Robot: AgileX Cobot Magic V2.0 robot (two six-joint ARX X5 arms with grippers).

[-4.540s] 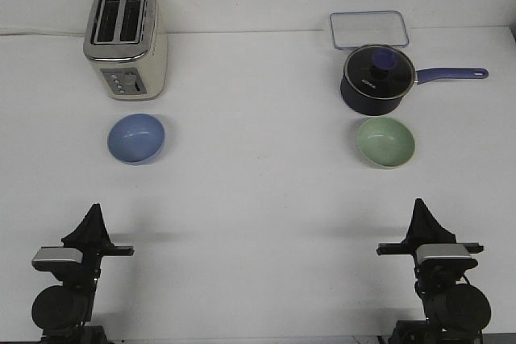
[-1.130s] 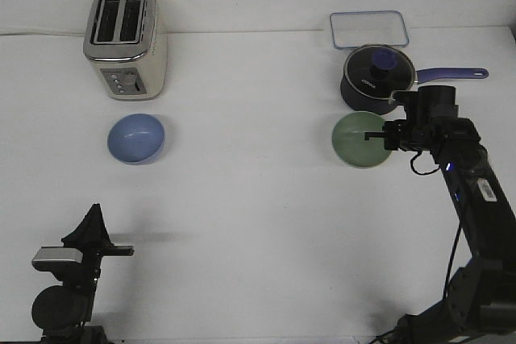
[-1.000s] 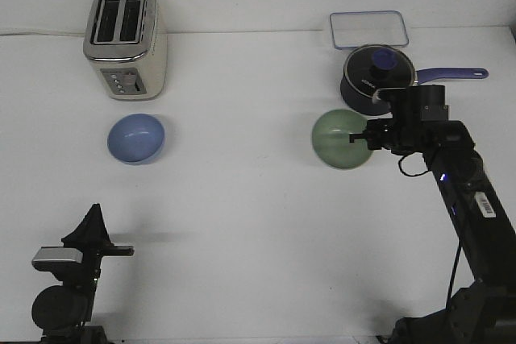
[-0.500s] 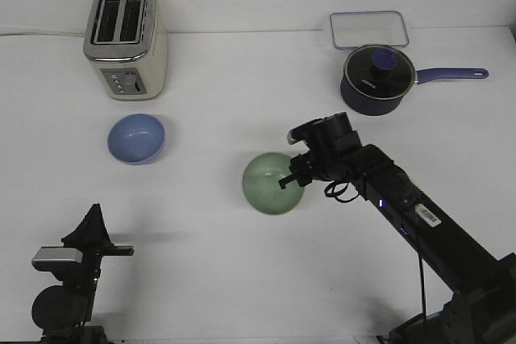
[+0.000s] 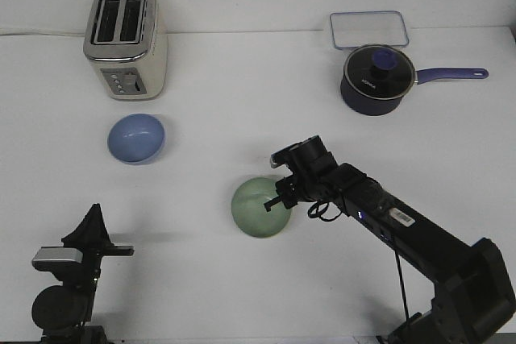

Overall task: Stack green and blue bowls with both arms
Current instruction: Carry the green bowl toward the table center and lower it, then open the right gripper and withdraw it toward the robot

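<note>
right gripper clamped on green bowl rim, mid-table | left gripper parked at near edge, opening unclear | blue bowl well off to held bowl's far left, untouched | progress: green carried, stacking not done

- Single view: front camera, mounted high behind the robot, facing forward and down over the matte white table.
- Far enough back to take in the whole tabletop; far table edge meets the wall at 12 o'clock.
- Both arm bases sit at the near edge: left black pointed gripper at 7 o'clock, right black jointed arm reaching in from 5 o'clock.
- No second view, so no overlap to record.
</note>
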